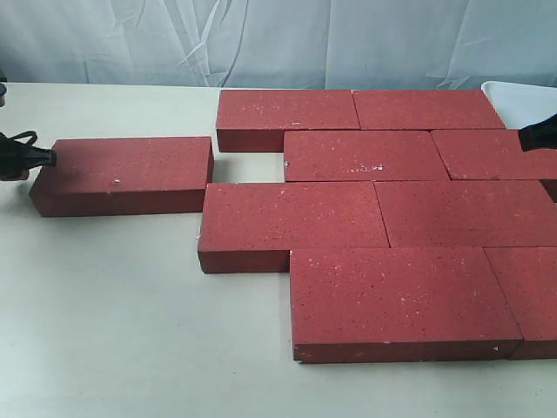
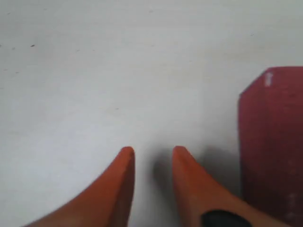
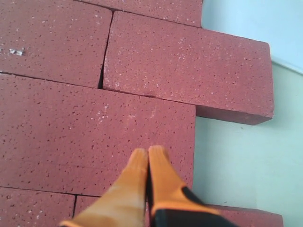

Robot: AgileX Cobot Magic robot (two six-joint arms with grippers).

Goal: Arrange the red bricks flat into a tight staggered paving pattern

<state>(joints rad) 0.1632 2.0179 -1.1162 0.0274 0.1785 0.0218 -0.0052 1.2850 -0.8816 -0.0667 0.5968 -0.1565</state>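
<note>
On the pale bench [image 1: 113, 331] lie the red bricks [image 1: 365, 155]: dark red, white-speckled, flat rectangular paving stones with a rough matte surface. About eight of them lie flat in four staggered rows with edges touching, and together they form one paved block. One more, the single brick [image 1: 122, 170], lies flat just beside the left side of this block. It is in line with the second row, and an open space separates it from that row's first brick. The left gripper [image 2: 153, 152] is at the end of the single brick far from the block. Its orange jaws stand apart over bare bench, with nothing between them. The right gripper [image 3: 147, 150] hangs over the right edge of the block, its jaws pressed together and holding nothing.
</note>
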